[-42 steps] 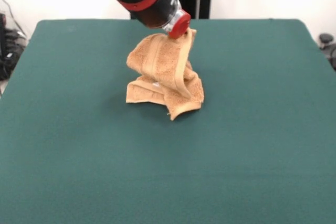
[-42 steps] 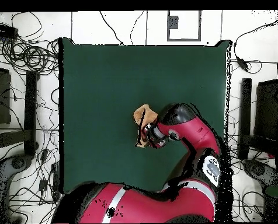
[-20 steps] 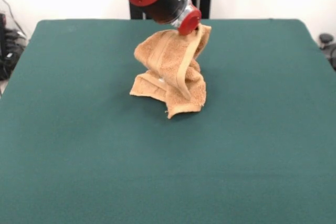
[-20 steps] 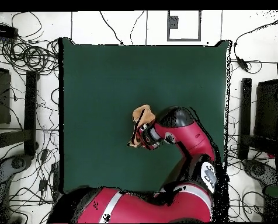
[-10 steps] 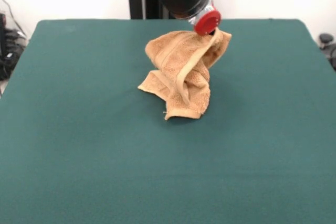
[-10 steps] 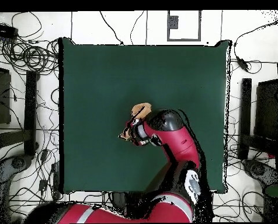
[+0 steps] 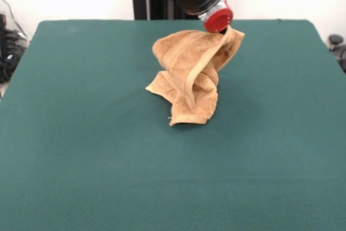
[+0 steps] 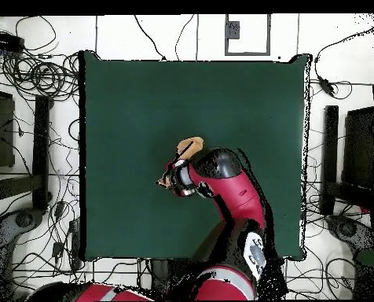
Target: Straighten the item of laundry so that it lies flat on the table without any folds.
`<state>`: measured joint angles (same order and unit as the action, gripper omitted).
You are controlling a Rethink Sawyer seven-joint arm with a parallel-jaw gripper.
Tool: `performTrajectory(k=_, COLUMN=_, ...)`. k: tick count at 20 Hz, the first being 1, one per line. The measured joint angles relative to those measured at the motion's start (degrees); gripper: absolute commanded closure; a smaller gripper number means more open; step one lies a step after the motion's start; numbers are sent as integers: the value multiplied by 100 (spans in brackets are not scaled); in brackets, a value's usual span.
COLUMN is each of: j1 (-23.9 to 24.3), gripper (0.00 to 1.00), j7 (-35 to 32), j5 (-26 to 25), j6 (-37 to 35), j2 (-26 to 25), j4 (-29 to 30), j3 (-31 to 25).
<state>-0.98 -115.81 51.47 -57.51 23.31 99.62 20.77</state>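
Apparently no legible label; claw (image 7: 223, 27) pinched on crumpled towel (image 7: 190, 77), half-lifted off table (image 7: 81, 133).

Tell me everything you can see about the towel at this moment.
The towel is golden-tan terry cloth with a smoother woven band running along it. It is bunched and folded, not flat. The gripper holds its upper corner raised, so the cloth hangs in folds, while its lower part rests on the green table, near the middle. In the overhead view the arm hides most of it.
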Motion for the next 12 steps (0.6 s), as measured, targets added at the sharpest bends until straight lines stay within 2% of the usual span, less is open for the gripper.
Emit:
performTrajectory(k=7, j1=9, gripper=100, j7=-403, j5=78, j6=-6, j2=142, j4=51, j3=-67)
performTrajectory(k=12, j1=-3, gripper=100, j7=-938, j5=76, j6=-216, j2=301, j4=56, j3=-70)
